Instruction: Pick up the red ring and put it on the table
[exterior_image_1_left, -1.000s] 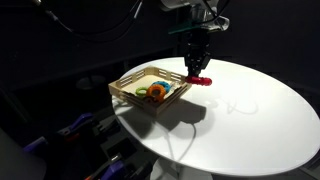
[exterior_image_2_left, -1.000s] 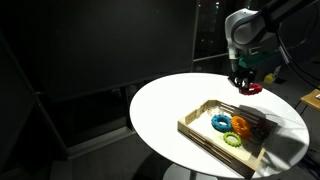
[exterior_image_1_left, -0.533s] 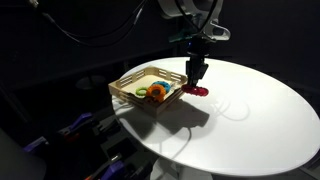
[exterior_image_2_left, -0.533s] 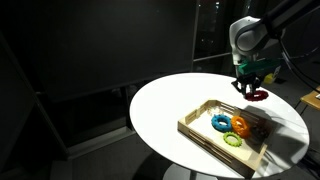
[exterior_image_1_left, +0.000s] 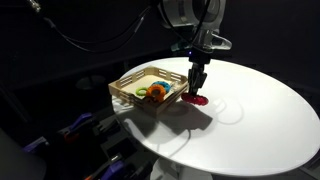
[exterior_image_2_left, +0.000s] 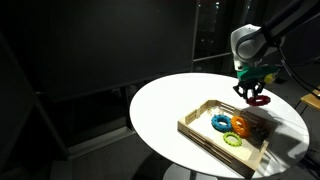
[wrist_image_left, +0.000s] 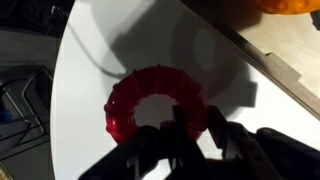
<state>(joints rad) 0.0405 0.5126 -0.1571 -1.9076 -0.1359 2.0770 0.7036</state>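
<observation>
The red ring (exterior_image_1_left: 196, 99) (exterior_image_2_left: 257, 101) is low over the white table (exterior_image_1_left: 250, 110) (exterior_image_2_left: 165, 105), just beside the wooden tray (exterior_image_1_left: 130, 85) (exterior_image_2_left: 200, 125). My gripper (exterior_image_1_left: 197, 88) (exterior_image_2_left: 252, 93) points down at a slant and is shut on the ring's rim. In the wrist view the red ring (wrist_image_left: 155, 105) lies flat over the white top (wrist_image_left: 90, 60), with my fingers (wrist_image_left: 198, 128) pinching its near edge. The ring does not touch the table.
The tray holds a blue ring (exterior_image_2_left: 220, 122), an orange-yellow ring (exterior_image_2_left: 240, 126) and a green ring (exterior_image_2_left: 232, 140). The tray's edge (wrist_image_left: 280, 50) runs close by the red ring. The table's rim drops off to dark floor all round.
My gripper has come down with the red ring, from above the tray's edge to low over the table beside the tray.
</observation>
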